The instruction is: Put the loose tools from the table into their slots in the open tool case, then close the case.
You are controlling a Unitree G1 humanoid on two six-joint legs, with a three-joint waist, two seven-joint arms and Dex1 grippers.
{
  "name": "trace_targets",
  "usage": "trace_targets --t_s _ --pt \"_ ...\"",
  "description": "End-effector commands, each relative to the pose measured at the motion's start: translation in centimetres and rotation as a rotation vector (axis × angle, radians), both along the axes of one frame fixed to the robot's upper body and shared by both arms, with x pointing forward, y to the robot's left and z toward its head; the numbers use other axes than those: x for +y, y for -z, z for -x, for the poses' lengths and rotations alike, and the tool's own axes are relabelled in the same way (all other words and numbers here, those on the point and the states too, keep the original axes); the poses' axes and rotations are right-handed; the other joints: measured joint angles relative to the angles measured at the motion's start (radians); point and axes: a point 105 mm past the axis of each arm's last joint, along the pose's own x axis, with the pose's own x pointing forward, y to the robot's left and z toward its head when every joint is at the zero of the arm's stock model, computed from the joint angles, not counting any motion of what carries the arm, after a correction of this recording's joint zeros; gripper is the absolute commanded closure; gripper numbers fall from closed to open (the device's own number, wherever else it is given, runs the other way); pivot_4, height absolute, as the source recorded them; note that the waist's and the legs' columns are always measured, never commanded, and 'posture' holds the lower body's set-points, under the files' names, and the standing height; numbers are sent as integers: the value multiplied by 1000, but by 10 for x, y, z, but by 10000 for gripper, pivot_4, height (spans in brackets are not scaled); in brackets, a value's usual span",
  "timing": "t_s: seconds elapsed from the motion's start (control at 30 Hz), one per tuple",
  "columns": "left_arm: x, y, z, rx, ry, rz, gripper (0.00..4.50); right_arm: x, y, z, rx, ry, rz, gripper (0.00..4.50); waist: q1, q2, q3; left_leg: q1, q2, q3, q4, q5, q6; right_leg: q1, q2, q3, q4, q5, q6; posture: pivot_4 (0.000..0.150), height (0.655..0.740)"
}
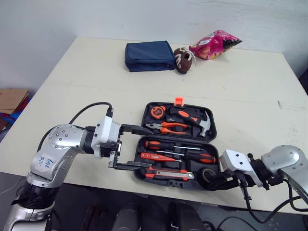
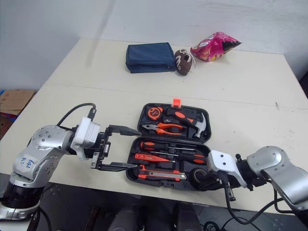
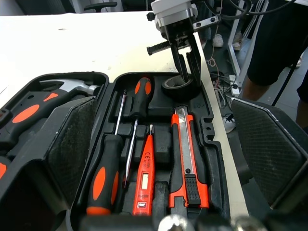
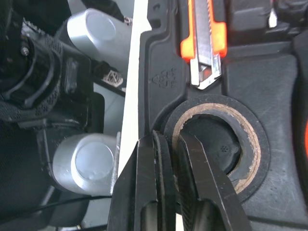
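Note:
The open black tool case (image 1: 213, 126) lies near the table's front edge. It holds a hammer (image 1: 198, 121), pliers (image 1: 168, 127), a tape measure (image 1: 157, 111), screwdrivers (image 1: 179, 147) and an orange utility knife (image 3: 185, 154). A black tape roll (image 4: 250, 144) sits in the case's front right corner. My right gripper (image 4: 168, 137) is shut on its wall, with one finger inside the hole and one outside. My left gripper (image 1: 150, 147) is open at the case's left end, its fingers (image 3: 72, 139) spread wide with nothing between them.
At the back of the table lie a blue pouch (image 1: 149, 55), a brown football toy (image 1: 184, 59) and a pink snack bag (image 1: 215, 44). A cardboard box (image 1: 12, 98) sits on the floor at the left. A person's legs (image 3: 274, 43) stand beyond the table's edge.

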Motion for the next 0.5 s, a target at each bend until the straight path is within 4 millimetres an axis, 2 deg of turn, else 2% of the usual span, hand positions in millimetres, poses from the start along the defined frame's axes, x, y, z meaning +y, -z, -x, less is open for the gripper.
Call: trace_targets --t_s 0.03,0.33,0.4,0.43,0.47,0.5 --pt "0 -6 3 -48 0 -6 0 -8 11 -2 21 39 73 44466 0 -1 -1 0 0 0 0 0 0 0 0 0 0 0 0 1500 7400" --pt "0 -5 4 -37 -1 -3 0 3 6 1 18 6 -10 44466 -3 -4 -2 1 0 -1 0 0 0 1 0 0 0 0 0 1500 7400" --pt "4 -5 -1 -40 -28 3 0 3 2 2 17 -15 -25 44466 -3 -4 -2 1 0 -1 0 0 0 1 0 0 0 0 0 1500 7400" --pt "6 -6 -5 -43 -44 7 0 4 0 2 11 -29 -38 36094 -3 -4 -2 1 0 -1 0 0 0 1 0 0 0 0 0 1500 7400" --pt "9 -6 -8 -47 -58 5 0 5 -3 -1 -27 -42 -55 33191 -1 -4 -2 1 0 -1 0 0 0 1 0 0 0 0 0 1500 7400" --pt "10 -5 -10 -50 -66 3 0 6 -4 -3 -56 -50 -66 33191 0 -5 -2 1 0 0 0 0 0 1 0 0 0 0 0 1500 7400"
